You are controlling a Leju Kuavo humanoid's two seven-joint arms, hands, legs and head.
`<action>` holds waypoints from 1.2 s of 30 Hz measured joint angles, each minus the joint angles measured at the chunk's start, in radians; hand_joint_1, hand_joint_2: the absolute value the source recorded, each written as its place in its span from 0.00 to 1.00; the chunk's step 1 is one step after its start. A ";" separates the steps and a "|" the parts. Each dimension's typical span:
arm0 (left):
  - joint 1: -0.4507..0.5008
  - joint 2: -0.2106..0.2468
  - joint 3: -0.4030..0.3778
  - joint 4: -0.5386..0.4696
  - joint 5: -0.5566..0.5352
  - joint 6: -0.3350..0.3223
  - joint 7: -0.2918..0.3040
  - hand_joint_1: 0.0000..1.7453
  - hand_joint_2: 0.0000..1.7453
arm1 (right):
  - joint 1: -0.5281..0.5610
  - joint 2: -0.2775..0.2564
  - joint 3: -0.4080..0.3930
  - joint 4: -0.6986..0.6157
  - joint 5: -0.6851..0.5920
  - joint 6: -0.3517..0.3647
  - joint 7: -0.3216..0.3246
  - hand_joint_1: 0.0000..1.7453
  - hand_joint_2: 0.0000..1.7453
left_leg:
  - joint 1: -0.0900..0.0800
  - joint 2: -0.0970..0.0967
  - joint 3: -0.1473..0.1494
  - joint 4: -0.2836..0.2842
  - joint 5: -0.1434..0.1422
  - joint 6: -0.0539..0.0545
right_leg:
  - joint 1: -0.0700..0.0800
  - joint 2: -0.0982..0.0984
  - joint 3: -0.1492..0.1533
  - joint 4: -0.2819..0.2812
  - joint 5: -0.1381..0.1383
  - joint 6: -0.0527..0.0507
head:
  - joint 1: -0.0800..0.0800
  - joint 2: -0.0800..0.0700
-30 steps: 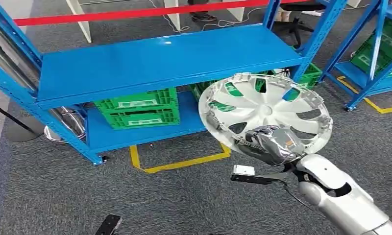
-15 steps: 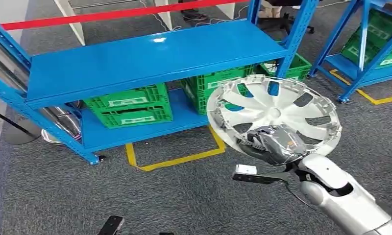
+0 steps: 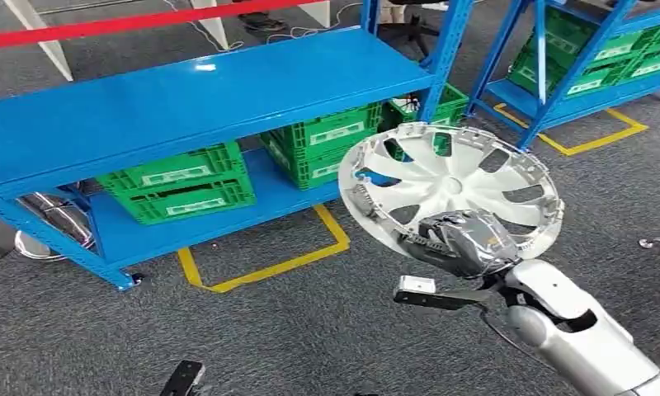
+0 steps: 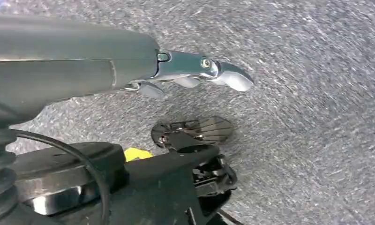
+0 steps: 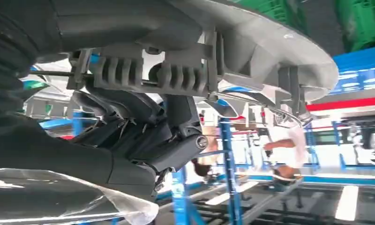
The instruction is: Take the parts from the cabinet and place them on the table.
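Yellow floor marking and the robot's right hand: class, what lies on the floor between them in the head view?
Bare grey carpet separates the yellow floor marking from the right hand, which grips the hubcap; the head view shows this.

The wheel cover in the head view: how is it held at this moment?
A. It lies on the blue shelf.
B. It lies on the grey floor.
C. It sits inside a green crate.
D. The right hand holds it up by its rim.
D: the right hand grips the near rim of the wheel cover, which is up in the air in front of the blue shelf.
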 joint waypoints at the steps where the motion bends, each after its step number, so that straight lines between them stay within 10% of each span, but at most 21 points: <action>1: -0.002 -0.001 0.001 0.000 0.000 0.000 0.000 0.00 1.00 | 0.000 0.000 0.000 0.000 -0.002 0.000 0.000 1.00 1.00 | 0.000 0.012 0.000 0.002 -0.003 0.000 | 0.000 -0.010 0.045 -0.086 0.048 -0.002 | 0.000 0.000; 3: -0.003 -0.002 0.005 0.000 0.000 -0.001 0.000 0.00 1.00 | -0.004 0.000 -0.003 0.000 -0.005 0.000 0.000 1.00 1.00 | -0.004 0.029 0.000 0.012 -0.010 -0.011 | 0.012 -0.092 0.122 -0.236 0.082 -0.006 | 0.001 0.000; 4: -0.002 -0.003 0.006 0.000 0.000 -0.001 0.000 0.00 1.00 | -0.010 0.001 -0.003 0.000 -0.005 0.001 0.000 1.00 1.00 | -0.012 0.037 -0.008 0.025 -0.015 -0.017 | 0.021 -0.096 0.136 -0.255 0.081 -0.015 | 0.004 0.000; 8: -0.001 -0.002 0.008 0.000 0.000 -0.002 0.000 0.00 1.00 | -0.005 0.002 -0.004 0.000 -0.007 0.001 0.001 1.00 1.00 | -0.012 0.072 -0.009 0.032 -0.021 -0.029 | 0.015 -0.049 0.121 -0.246 0.091 -0.040 | 0.002 0.000; 10: -0.002 -0.002 0.010 0.000 0.000 -0.003 0.000 0.00 1.00 | -0.006 0.002 -0.004 -0.001 -0.007 0.001 0.001 1.00 1.00 | 0.000 -0.017 -0.033 0.106 -0.086 -0.042 | 0.010 -0.027 0.119 -0.246 0.097 -0.050 | -0.005 0.000; 13: 0.005 -0.002 0.014 0.000 0.000 -0.006 0.000 0.00 1.00 | -0.005 0.004 -0.004 0.000 -0.008 0.002 0.001 1.00 1.00 | 0.003 -0.036 -0.119 0.319 -0.178 -0.049 | 0.011 0.015 0.113 -0.245 0.101 -0.057 | -0.004 0.000; 16: 0.003 -0.002 0.016 0.000 0.000 -0.007 -0.002 0.00 1.00 | -0.005 0.009 -0.003 0.000 -0.010 0.002 0.000 1.00 1.00 | 0.003 -0.047 -0.077 0.233 -0.092 -0.038 | 0.012 0.063 0.112 -0.244 0.105 -0.056 | -0.004 0.000; 18: 0.002 -0.001 0.018 0.000 0.000 -0.007 -0.003 0.00 1.00 | -0.008 0.014 -0.003 0.000 -0.010 0.002 0.000 1.00 1.00 | 0.003 -0.110 -0.009 0.073 -0.013 -0.021 | 0.011 0.088 0.113 -0.244 0.107 -0.053 | -0.004 0.000; 19: 0.004 0.005 0.020 0.000 0.000 -0.007 -0.003 0.00 1.00 | -0.012 0.016 -0.003 0.000 -0.010 0.003 0.000 1.00 1.00 | 0.009 -0.155 -0.002 0.062 -0.021 -0.014 | 0.012 0.098 0.105 -0.242 0.111 -0.045 | 0.000 0.000; 23: 0.004 0.004 0.024 -0.001 0.000 -0.007 -0.005 0.00 1.00 | -0.019 0.020 -0.003 0.003 -0.013 0.006 -0.001 1.00 1.00 | 0.008 -0.104 0.007 0.019 -0.019 -0.013 | 0.002 0.148 0.080 -0.250 0.132 -0.012 | -0.006 0.000; 26: 0.002 0.006 0.029 -0.001 0.000 -0.006 -0.006 0.00 1.00 | -0.025 0.022 -0.003 0.005 -0.016 0.008 -0.003 1.00 1.00 | 0.009 -0.064 0.006 0.004 -0.008 -0.002 | 0.006 0.014 0.020 -0.134 0.049 -0.003 | 0.010 0.000; 29: 0.011 0.006 0.031 -0.001 0.000 -0.006 -0.006 0.00 1.00 | -0.023 0.025 -0.002 0.010 -0.014 0.010 -0.005 1.00 1.00 | 0.008 -0.019 0.004 0.006 -0.008 -0.002 | 0.005 0.001 -0.053 0.047 -0.012 0.007 | 0.010 0.000; 32: 0.007 0.005 0.032 -0.001 0.000 -0.006 -0.006 0.00 1.00 | -0.025 0.025 -0.001 0.012 -0.015 0.010 -0.005 1.00 1.00 | 0.008 0.020 0.005 0.010 -0.011 -0.006 | 0.005 -0.023 0.058 -0.135 0.084 0.007 | 0.010 0.000; 34: 0.005 0.006 0.033 -0.001 0.000 -0.006 -0.006 0.00 1.00 | -0.031 0.028 -0.001 0.013 -0.018 0.010 -0.007 1.00 1.00 | -0.003 0.039 0.001 0.019 -0.018 -0.018 | 0.024 -0.097 0.133 -0.249 0.087 -0.001 | 0.012 0.000; 36: 0.005 0.006 0.033 -0.001 -0.001 -0.006 -0.006 0.00 1.00 | -0.034 0.031 -0.002 0.013 -0.022 0.010 -0.008 1.00 1.00 | -0.005 0.052 0.000 0.024 -0.017 -0.024 | 0.019 -0.067 0.123 -0.248 0.097 -0.022 | 0.009 0.000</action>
